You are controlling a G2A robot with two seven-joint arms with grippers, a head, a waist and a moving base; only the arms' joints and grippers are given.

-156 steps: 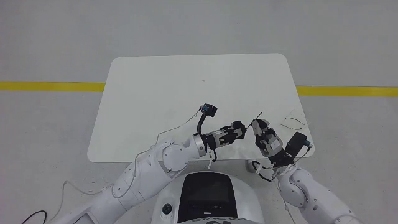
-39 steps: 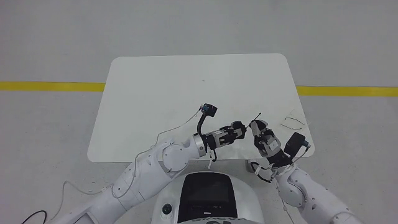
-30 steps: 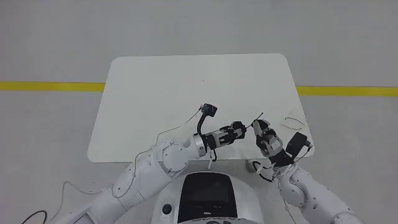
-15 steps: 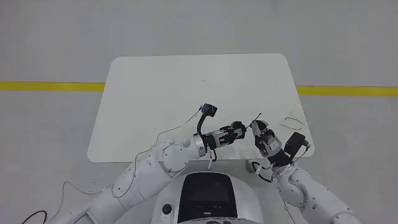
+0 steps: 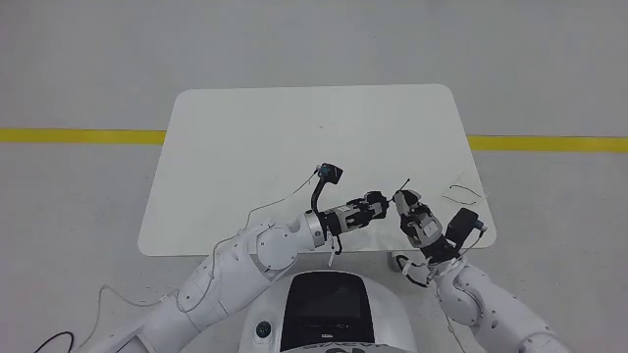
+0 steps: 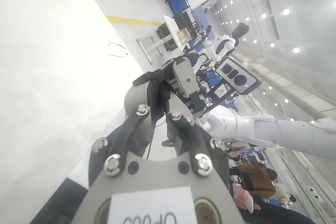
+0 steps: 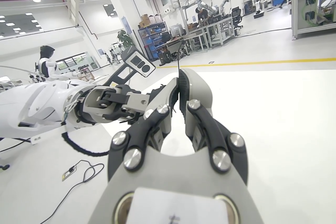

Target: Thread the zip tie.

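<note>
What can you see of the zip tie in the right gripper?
The zip tie is a thin black strip, seemingly plastic. The fingers of the right gripper are shut on it, and its free end sticks straight out past their tips. It is held above the table, close to the left gripper; contact there is unclear.

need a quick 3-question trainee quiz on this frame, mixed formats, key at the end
1. True or false: the right gripper is open.
2. Where does the spare tie lie? A) on the table, near its right edge; B) on the floor; C) hanging off the table's far edge.
3. Short answer: what sticks out past the right gripper's fingertips?

Key
1. False: it is shut on the zip tie.
2. A.
3. The thin black zip tie.
</note>
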